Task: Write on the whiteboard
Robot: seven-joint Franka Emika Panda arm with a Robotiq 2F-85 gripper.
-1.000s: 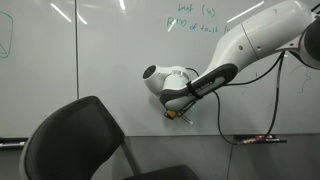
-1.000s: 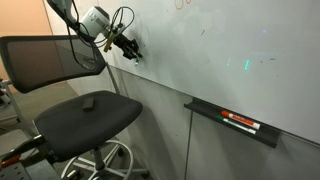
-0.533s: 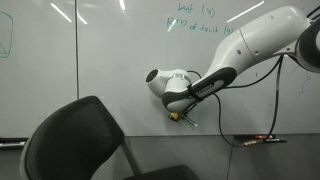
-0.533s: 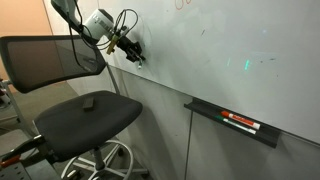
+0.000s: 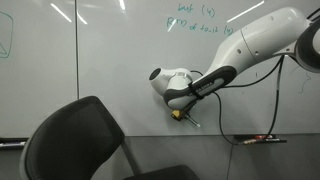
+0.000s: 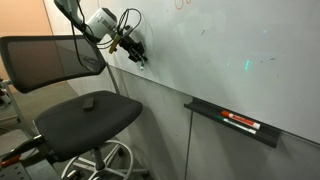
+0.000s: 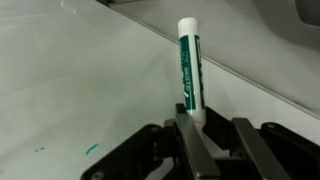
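Note:
The whiteboard is a large glossy white wall board, seen in both exterior views and filling the wrist view. Teal handwriting sits near its top. My gripper is low on the board and points at it; it also shows in an exterior view. In the wrist view the gripper is shut on a white marker with a green label, whose far end sticks out free, off the board. A short teal stroke lies to the left of the jaws.
A black office chair stands right in front of the board, below the arm. A narrow tray ledge holds markers. A black cable hangs from the arm.
The gripper with the marker has moved a little along the board, rightward in one exterior view and slightly downward in the other. Nothing else moved.

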